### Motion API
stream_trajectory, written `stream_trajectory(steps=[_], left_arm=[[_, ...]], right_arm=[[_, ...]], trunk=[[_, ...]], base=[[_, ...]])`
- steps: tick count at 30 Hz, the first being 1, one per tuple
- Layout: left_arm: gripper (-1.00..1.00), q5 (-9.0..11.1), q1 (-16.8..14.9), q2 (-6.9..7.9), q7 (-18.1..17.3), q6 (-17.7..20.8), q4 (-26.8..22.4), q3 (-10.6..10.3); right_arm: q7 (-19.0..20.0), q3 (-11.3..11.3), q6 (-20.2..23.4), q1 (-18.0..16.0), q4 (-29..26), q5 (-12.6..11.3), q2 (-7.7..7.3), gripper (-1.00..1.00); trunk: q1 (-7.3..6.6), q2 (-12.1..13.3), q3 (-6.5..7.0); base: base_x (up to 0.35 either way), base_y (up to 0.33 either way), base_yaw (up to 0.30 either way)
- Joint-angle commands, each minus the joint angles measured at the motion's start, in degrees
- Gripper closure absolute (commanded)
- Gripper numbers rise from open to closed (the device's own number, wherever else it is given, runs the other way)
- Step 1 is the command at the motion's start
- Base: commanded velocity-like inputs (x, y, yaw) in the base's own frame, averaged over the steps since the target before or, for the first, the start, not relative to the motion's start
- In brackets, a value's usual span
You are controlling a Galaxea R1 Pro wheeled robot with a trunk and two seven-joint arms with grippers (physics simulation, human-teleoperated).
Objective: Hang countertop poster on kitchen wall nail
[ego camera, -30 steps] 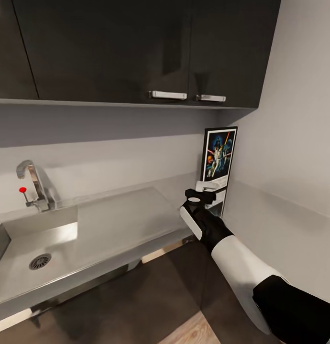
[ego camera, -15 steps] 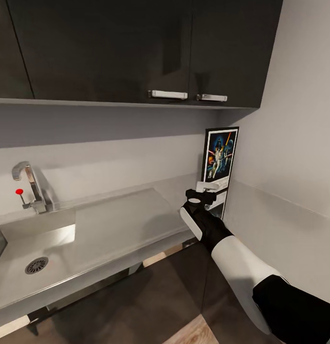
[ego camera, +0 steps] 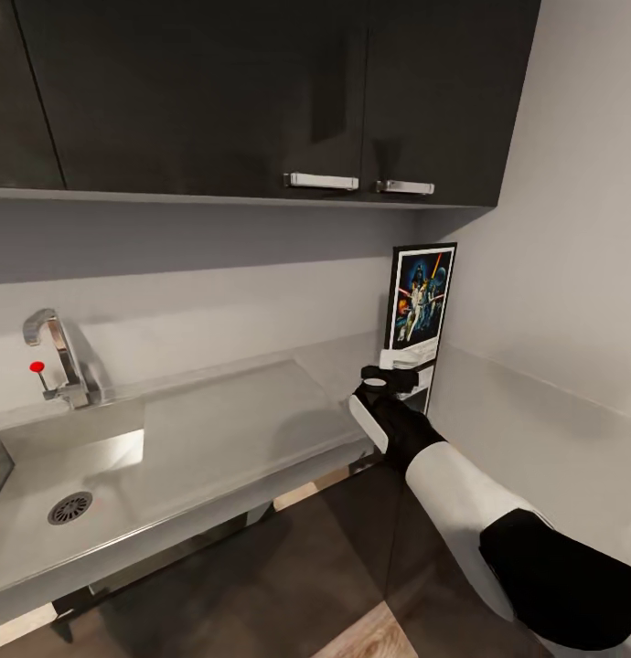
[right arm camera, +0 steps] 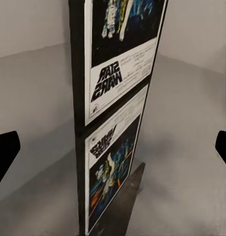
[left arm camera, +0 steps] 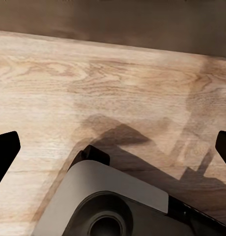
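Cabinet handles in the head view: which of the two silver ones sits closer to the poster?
The shorter handle, on the narrow door by the side wall. It sits almost above the poster; the longer handle is further toward the tap.

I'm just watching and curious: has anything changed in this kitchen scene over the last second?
The right gripper has edged a little closer to the poster, its fingers wide apart on either side of the poster's lower edge, not yet closed. The view moved slightly closer early on. The poster still stands upright on the countertop in the corner.
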Motion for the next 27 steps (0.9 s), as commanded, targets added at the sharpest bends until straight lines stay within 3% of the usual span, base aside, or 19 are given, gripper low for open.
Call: stream_trajectory(steps=[1, 2, 3, 11, 27], left_arm=[[-1.0, 0.5, 0.0, -0.01, -0.4, 0.1, 0.0, 0.1], [-1.0, 0.5, 0.0, -0.01, -0.4, 0.1, 0.0, 0.1], [-1.0, 0.5, 0.0, -0.01, -0.4, 0.1, 0.0, 0.1], [-1.0, 0.5, 0.0, -0.04, -0.4, 0.1, 0.0, 0.1], [-1.0, 0.5, 0.0, -0.05, -0.4, 0.1, 0.0, 0.1]], right_arm=[[-0.4, 0.3, 0.5, -0.8, 0.9, -0.3, -0.03, -1.0], [-0.4, 0.3, 0.5, -2.6, 3.3, -0.4, -0.01, -1.0], [0.9, 0.3, 0.4, -7.1, 9.2, -0.5, 0.14, -1.0], [1.3, 0.4, -3.3, -8.3, 10.7, -0.8, 0.26, -1.0], [1.2, 0.4, -3.9, -8.2, 10.7, -1.0, 0.26, -1.0]], trunk=[[0.0, 0.0, -0.05], [0.0, 0.0, -0.05], [0.0, 0.0, -0.05], [0.0, 0.0, -0.25], [0.0, 0.0, -1.62]], base=[[0.0, 0.0, 0.0], [0.0, 0.0, 0.0], [0.0, 0.0, 0.0], [0.0, 0.0, 0.0], [0.0, 0.0, 0.0]])
